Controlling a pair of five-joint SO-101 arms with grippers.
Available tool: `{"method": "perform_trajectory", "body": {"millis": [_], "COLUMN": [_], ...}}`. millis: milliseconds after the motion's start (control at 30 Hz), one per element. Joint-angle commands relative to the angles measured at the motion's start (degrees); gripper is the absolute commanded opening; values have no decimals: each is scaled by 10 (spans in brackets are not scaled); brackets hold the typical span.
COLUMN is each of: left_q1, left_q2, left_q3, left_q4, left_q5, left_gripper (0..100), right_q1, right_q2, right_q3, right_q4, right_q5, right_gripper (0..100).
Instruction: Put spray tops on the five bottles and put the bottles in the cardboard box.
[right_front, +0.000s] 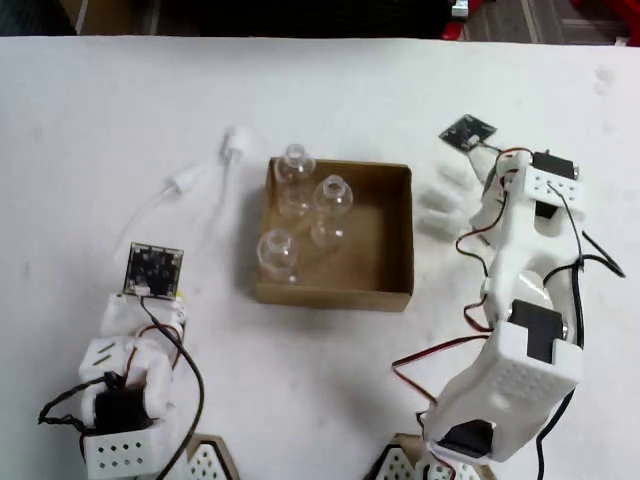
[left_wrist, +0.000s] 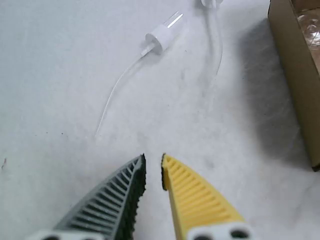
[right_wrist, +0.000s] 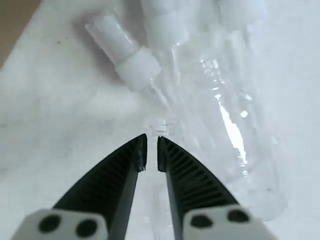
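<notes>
Three clear bottles (right_front: 298, 178) without tops stand in the cardboard box (right_front: 390, 240) at the table's middle. Left of the box lie two loose white spray tops (right_front: 186, 181) with thin dip tubes; the nearer spray top (left_wrist: 161, 36) lies ahead of my left gripper (left_wrist: 153, 165), which is shut and holds nothing. Right of the box, clear bottles (right_front: 440, 203) and loose white spray tops lie on the table. My right gripper (right_wrist: 150, 145) is shut just above one lying bottle (right_wrist: 235, 145), close to its open neck (right_wrist: 136, 65).
The box's side wall (left_wrist: 300, 75) stands off to one side of my left gripper, with bare white table between. The right arm (right_front: 520, 300) stretches along the table's right side. Red and black cables (right_front: 440, 350) trail by its base.
</notes>
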Motion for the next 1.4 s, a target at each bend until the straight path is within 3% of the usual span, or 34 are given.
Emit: {"method": "perform_trajectory", "body": {"millis": [0,167,600,1000,1100,1267,1367], "left_q1": [6,6,6,6,6,6,6], "left_q2": [-1,-1,-1,-1,-1,-1,-1], "left_q3": [0,0,0,0,0,0,0], "left_q4": [4,4,4,4,4,4,4], "left_q5": [-5,-5,-5,-5,-5,-5,-5], "left_gripper": [64,64,64,64,64,64,64], "right_q1": [-7,-10,-10,-7,-7,-7,-6], "right_q2": [-27,-24,-32,53,53,53,53], "right_q3": [-20,-21,-34,-37,-37,-37,-37], "right_q4": [62,62,39,-8,-8,-10,-8], "right_q5": [46,64,78,79,79,85,119], "right_gripper": [77,186,181,180,166,50,45]}}
